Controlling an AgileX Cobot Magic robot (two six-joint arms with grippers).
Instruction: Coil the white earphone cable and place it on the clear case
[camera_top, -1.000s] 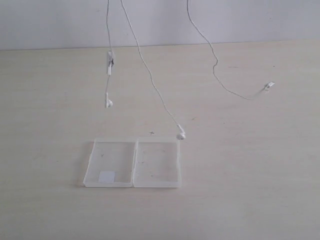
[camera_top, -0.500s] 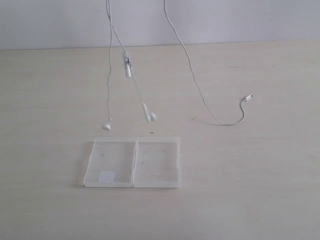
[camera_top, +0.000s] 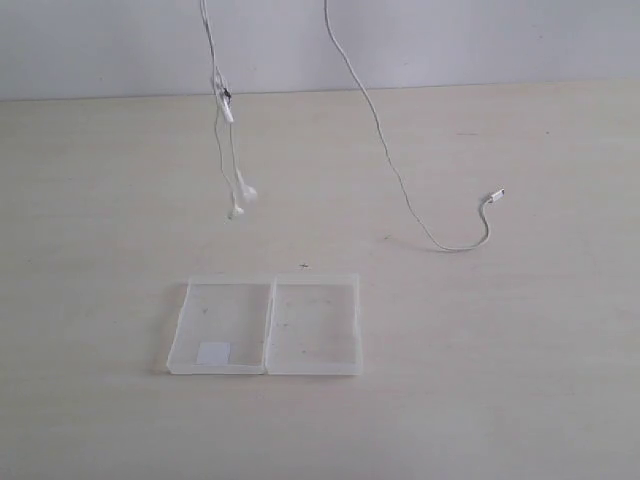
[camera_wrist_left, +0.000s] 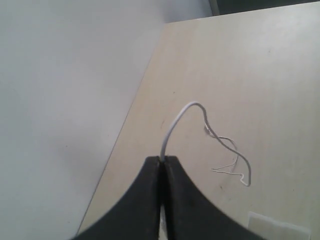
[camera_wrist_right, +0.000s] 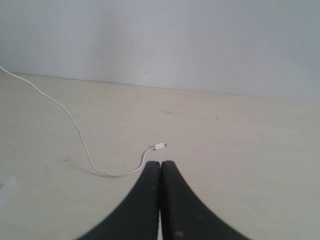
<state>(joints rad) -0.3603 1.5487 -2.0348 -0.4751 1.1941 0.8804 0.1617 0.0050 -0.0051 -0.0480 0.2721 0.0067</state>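
Observation:
The white earphone cable (camera_top: 385, 160) hangs from above the exterior view in strands. Its two earbuds (camera_top: 240, 195) dangle together above the table, below the inline remote (camera_top: 226, 108). The plug (camera_top: 496, 196) end lies curled on the table at the right. The clear case (camera_top: 310, 330) lies open and flat nearer the front, with a white patch (camera_top: 213, 352) in its left half. My left gripper (camera_wrist_left: 161, 159) is shut on the cable (camera_wrist_left: 175, 122), high above the table. My right gripper (camera_wrist_right: 160, 163) is shut on nothing, well above the table. Neither gripper shows in the exterior view.
The pale wooden table (camera_top: 520, 350) ends at a grey wall (camera_top: 500, 40) at the back. A corner of the case (camera_wrist_left: 280, 227) shows in the left wrist view.
The dangling earbuds have swung left and risen off the table near the case, and now hang together. The plug end slid left earlier and has since stayed put.

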